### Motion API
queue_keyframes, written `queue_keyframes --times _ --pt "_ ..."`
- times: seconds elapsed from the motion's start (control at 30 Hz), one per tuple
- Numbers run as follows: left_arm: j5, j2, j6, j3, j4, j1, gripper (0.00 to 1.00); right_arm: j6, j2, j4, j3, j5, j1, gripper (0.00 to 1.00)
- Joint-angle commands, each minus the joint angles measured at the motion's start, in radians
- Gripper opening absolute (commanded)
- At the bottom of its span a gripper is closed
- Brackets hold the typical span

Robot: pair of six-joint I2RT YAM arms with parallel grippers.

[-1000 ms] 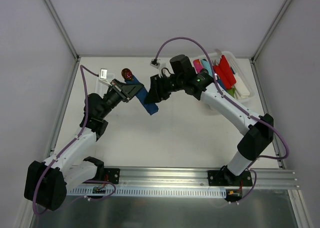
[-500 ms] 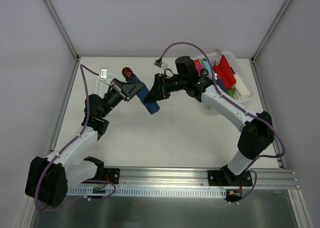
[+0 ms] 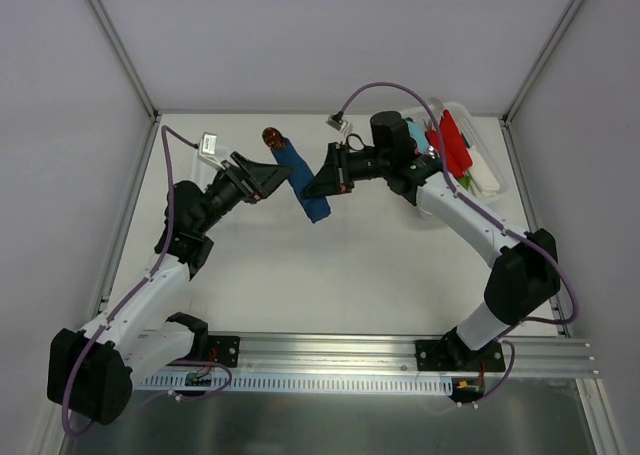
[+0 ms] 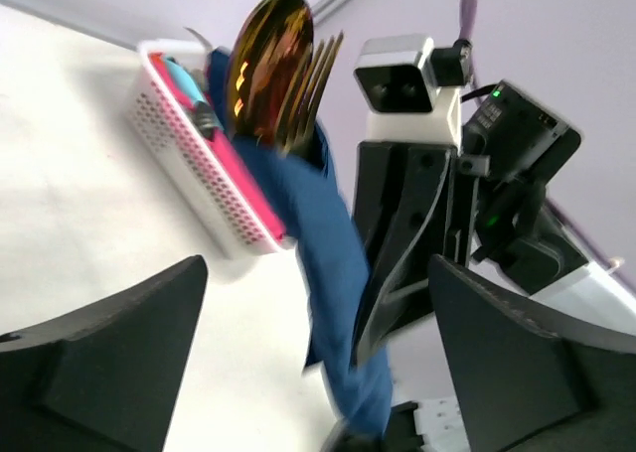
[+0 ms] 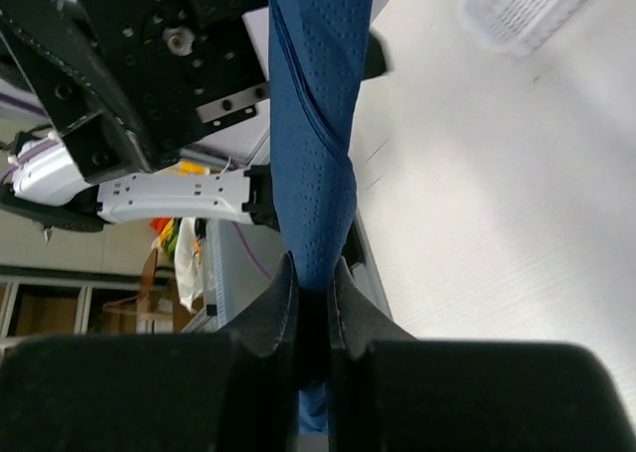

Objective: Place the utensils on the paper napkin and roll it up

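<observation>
The right end effector pinches the rolled dark navy-blue paper napkin above the white desk, shiny copper metal utensils poking from its top. The left end effector gapes wide, empty. Rolling looks done; next, set it down without unrolling.

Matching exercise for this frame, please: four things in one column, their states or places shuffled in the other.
Things:
1. left gripper
2. right gripper
3. utensils
4. white tray

States or places:
A. sticking out of one end of the rolled paper napkin
B. jaws wide open, holding nothing
C. far right of the table, holding colorful items
D. jaws shut on the rolled napkin

Pairs: 1-B, 2-D, 3-A, 4-C
</observation>
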Motion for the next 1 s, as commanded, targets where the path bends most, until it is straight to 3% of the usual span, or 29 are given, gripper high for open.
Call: queue_keyframes --times 0.0,0.13,0.27,0.43,0.6,0.77,0.97 --pt "-0.033 -0.080 0.170 0.074 -0.155 0.003 0.99 -0.050 -0.101 0.028 -0.009 0.002 -0.070 0.00" --pt "-0.068 -0.129 0.234 0.091 -0.248 0.010 0.99 -0.130 -0.151 -0.050 -0.020 -0.032 -0.176 0.00" --pt "-0.037 -0.119 0.288 0.125 -0.334 0.011 0.99 -0.291 -0.171 -0.184 -0.009 -0.112 -0.361 0.00" --pt "0.047 -0.048 0.311 0.158 -0.369 0.010 0.99 -0.718 -0.115 -0.601 0.119 -0.150 -0.552 0.00" --pt "0.115 0.032 0.303 0.180 -0.373 0.006 0.99 -0.998 0.037 -0.919 0.302 -0.129 -0.738 0.00" --pt "0.102 0.032 0.314 0.155 -0.359 -0.003 0.99 -1.210 0.179 -1.038 0.432 -0.055 -0.871 0.00" --pt "0.101 0.036 0.323 0.126 -0.343 -0.003 0.99 -1.291 0.334 -1.043 0.555 -0.027 -0.946 0.00"
